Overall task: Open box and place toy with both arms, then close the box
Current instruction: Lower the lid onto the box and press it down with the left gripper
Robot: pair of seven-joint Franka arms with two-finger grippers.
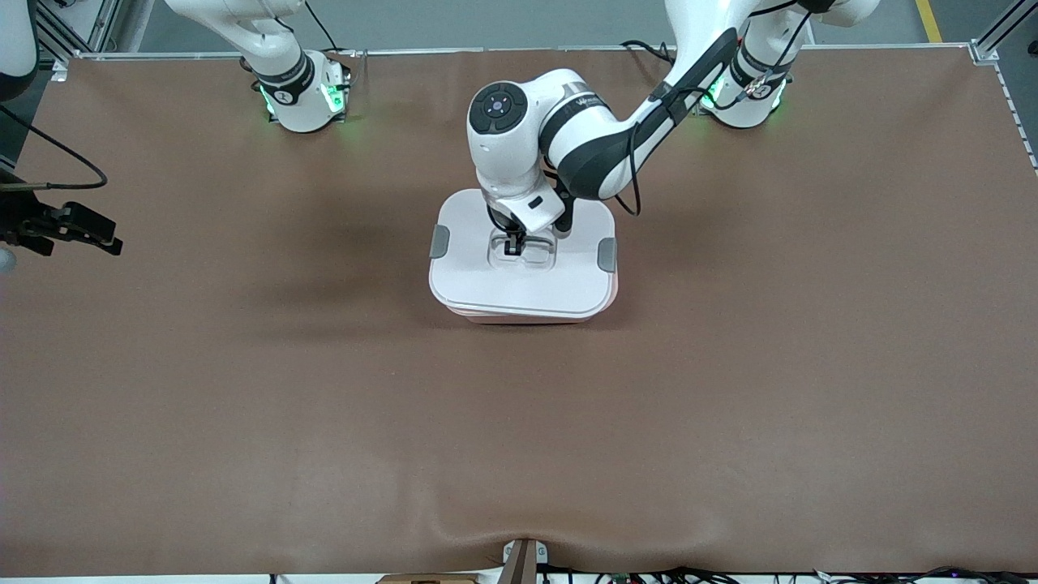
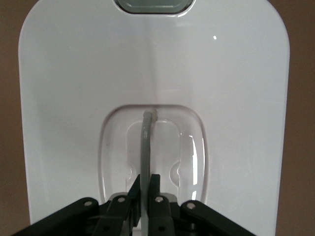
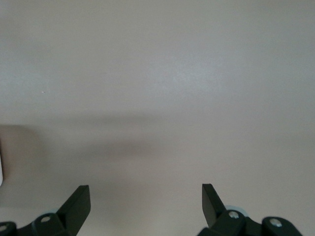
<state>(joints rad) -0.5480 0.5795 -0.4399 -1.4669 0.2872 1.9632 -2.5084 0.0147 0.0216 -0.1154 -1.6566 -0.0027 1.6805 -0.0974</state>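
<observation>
From the front, the box (image 1: 523,276) sits on the brown table (image 1: 243,389) about midway between the two bases, its white lid (image 1: 519,284) on and a grey clip (image 1: 606,255) at each short end; the left gripper (image 1: 513,247) reaches down into the lid's recessed centre, while the right gripper (image 1: 81,231) waits over the table's edge at the right arm's end. In the left wrist view, the left gripper (image 2: 145,189) is clenched on the thin grey handle (image 2: 146,147) standing up in the recess. In the right wrist view, the right gripper (image 3: 146,204) is spread wide over a plain pale surface, probably the table, with nothing between its fingers (image 3: 78,204)
</observation>
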